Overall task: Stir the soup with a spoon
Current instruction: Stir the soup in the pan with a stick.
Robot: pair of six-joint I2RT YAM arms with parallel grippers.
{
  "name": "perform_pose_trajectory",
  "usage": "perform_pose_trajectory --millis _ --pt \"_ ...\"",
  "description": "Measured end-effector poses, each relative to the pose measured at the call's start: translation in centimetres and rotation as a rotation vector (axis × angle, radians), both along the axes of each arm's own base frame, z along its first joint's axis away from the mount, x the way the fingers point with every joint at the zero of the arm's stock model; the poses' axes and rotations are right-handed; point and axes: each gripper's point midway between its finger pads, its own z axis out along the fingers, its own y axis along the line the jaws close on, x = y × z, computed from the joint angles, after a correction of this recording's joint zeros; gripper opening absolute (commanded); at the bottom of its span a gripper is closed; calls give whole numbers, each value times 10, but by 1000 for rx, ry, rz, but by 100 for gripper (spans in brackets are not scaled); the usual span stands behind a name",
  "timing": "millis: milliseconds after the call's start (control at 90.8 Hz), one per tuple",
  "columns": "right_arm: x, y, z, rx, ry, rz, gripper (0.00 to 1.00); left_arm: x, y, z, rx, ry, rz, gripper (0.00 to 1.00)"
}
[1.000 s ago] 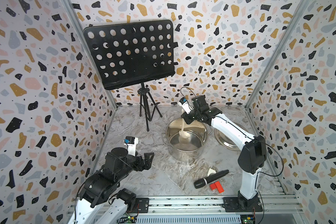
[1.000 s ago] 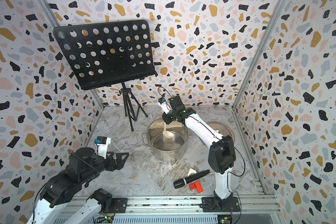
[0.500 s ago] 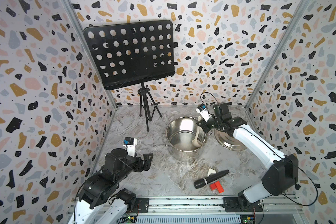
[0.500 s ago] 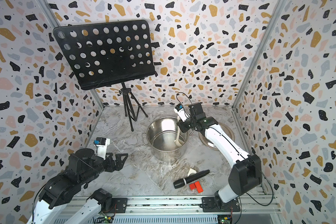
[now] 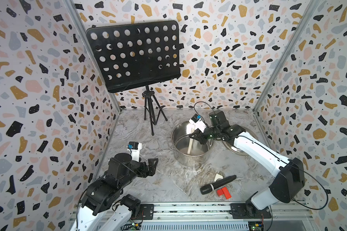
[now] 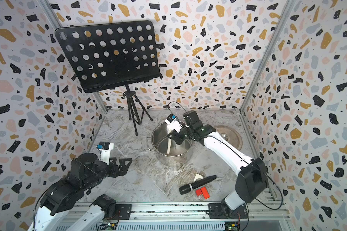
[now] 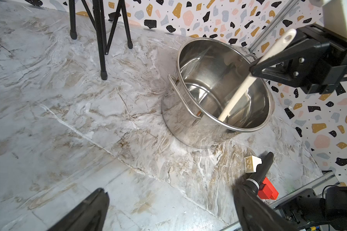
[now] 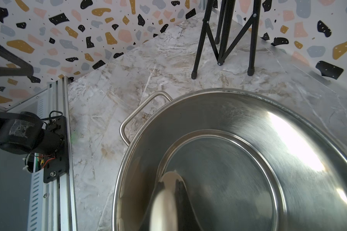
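While the right gripper pinches the upper handle of the cream-white spoon, jaws pressed together on it above the steel pot, the spoon leans down inside the pot, its bowl low against the wall nearest the black microphone. The left gripper hovers spread wide, holding nothing, well apart from the pot on its handle side. The microphone, red bricks and a white brick lie near the pot. The steel lid lies just beside the pot, partly under the right arm.
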Motion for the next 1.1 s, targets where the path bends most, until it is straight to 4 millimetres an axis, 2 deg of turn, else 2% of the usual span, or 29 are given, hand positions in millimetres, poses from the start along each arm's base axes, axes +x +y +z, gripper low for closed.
perform_pose_trajectory --millis 220,419,551,749,904,992,1102 --pt "34 24 -4 31 18 -25 0 0 0 0 -2 1 1 99" --pt "73 27 -7 -9 -19 -114 0 0 0 0 -1 2 1 99" --pt "97 10 -8 -38 -45 -200 0 0 0 -1 0 4 1 100" --pt "128 -32 -8 -72 -66 -330 0 1 -1 -2 5 9 -1 99" --pt "126 -69 -5 -107 -80 -386 0 4 -2 -6 21 25 -7 100" --pt "110 -85 -3 -135 -87 -384 0 5 -3 -7 27 30 -12 99" --pt "84 -94 -3 -162 -88 -351 0 5 -3 -5 31 25 -17 99"
